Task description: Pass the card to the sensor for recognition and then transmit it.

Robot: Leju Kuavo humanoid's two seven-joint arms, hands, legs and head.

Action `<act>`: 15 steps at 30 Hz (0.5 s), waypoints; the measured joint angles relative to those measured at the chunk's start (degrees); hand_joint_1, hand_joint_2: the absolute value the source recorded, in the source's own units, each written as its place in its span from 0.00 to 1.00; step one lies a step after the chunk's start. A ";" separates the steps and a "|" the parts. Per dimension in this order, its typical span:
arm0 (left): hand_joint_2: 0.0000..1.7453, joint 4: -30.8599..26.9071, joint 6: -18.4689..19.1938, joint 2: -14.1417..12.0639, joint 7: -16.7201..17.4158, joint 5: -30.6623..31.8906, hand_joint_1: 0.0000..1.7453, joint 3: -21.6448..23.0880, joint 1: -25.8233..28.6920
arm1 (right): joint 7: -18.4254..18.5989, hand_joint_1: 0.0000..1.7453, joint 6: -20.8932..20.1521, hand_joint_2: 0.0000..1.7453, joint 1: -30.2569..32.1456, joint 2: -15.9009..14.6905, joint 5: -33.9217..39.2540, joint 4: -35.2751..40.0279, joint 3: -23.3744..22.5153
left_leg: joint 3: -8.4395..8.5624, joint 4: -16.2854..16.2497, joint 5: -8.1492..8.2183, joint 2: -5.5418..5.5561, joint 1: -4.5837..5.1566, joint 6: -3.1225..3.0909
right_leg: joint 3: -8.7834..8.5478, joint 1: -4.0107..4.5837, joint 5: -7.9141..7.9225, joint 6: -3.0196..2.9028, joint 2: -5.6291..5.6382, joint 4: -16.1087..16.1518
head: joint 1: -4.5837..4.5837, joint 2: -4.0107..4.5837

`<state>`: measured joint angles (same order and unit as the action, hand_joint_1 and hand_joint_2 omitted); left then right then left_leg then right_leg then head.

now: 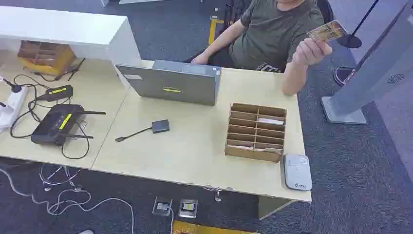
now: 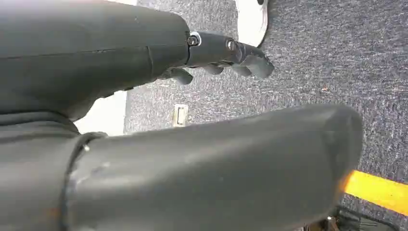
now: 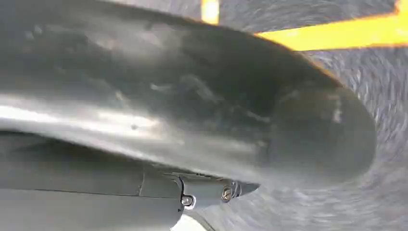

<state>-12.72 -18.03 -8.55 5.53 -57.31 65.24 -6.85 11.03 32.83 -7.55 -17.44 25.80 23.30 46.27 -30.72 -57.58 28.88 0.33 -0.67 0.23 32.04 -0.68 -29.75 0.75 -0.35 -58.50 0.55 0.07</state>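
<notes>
Beyond desk (image 1: 195, 146), card (image 1: 326, 31) (partly hidden) in person's hand (image 1: 310, 50)

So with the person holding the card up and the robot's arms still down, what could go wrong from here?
1. The card is pinched in the person's hand, raised beyond the table's far edge. The handover is a long reach and may slip.
2. The compartment box stands between the robot and that far edge, so a reaching arm could knock it.
3. The white reader lies at the table's near right corner; a careless swing might push it off.
</notes>
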 joint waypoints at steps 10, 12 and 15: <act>0.00 0.00 0.59 -0.63 -0.02 0.00 0.00 0.00 0.01 | -8.24 0.00 3.98 0.00 3.05 -4.48 22.11 2.52 -14.84 | 0.03 -0.01 0.00 0.00 0.03 0.00 | -0.03 -0.04 0.00 0.00 -0.04 0.00 | -0.04 0.00; 0.00 0.00 0.57 -0.85 -0.02 0.18 0.00 0.00 0.04 | -8.24 0.00 5.33 0.00 4.83 -6.65 24.43 4.86 -18.32 | 0.02 -0.01 0.00 0.04 0.03 -0.01 | -0.06 -0.04 0.00 0.00 -0.12 0.01 | -0.04 0.00; 0.00 0.00 0.55 -1.14 -0.02 0.42 0.00 0.00 0.06 | -7.67 0.00 6.27 0.00 7.89 -9.59 26.43 9.35 -23.81 | 0.00 -0.01 0.01 0.05 0.04 -0.01 | -0.06 -0.05 0.00 0.00 -0.13 0.01 | 0.02 0.00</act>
<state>-12.72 -17.49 -9.68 5.51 -56.89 65.24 -6.80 3.36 39.10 0.35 -27.03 52.24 32.65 22.46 -30.72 -57.59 28.89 0.38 -0.63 0.22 31.98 -0.73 -29.75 0.76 -0.48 -58.49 0.57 0.07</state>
